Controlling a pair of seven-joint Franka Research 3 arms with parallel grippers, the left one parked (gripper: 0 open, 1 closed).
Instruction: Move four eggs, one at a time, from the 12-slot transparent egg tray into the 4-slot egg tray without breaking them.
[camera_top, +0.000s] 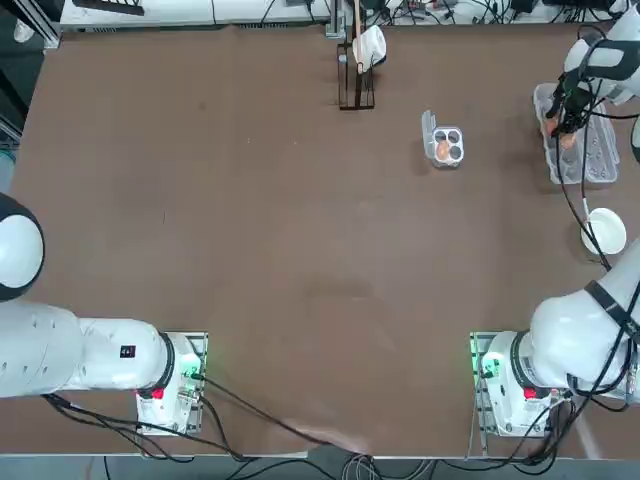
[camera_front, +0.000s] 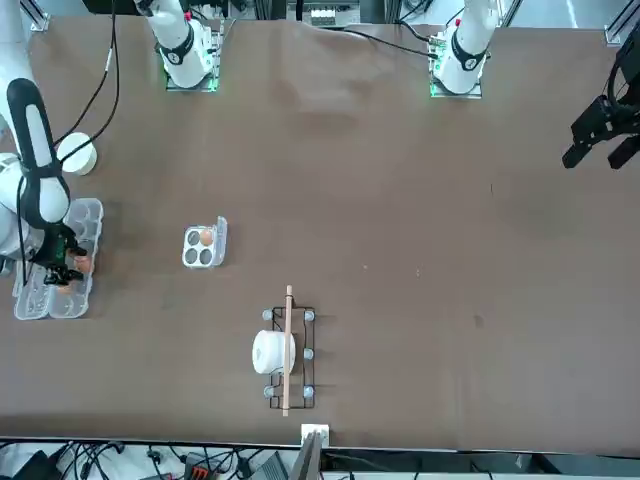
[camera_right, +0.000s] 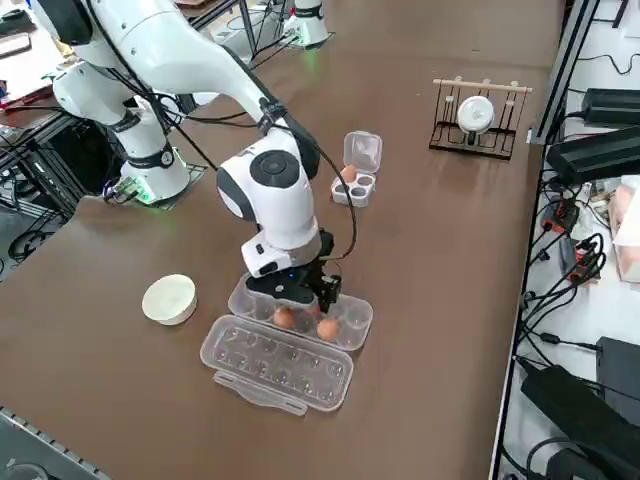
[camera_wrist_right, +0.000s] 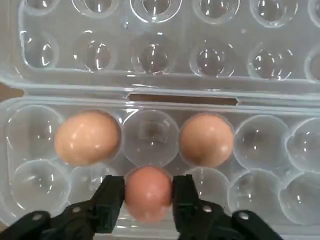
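Orange-brown and smooth, an egg (camera_wrist_right: 148, 194) sits between the end effector's (camera_wrist_right: 149, 196) fingers.

The right Franka FR3 arm (camera_right: 185, 55) has glossy white, rounded shells with black joint bands. Black cables run along it. Its gripper (camera_wrist_right: 149, 197) has 2 matte black fingers (camera_wrist_right: 111, 197) with silver screws (camera_wrist_right: 243, 215).
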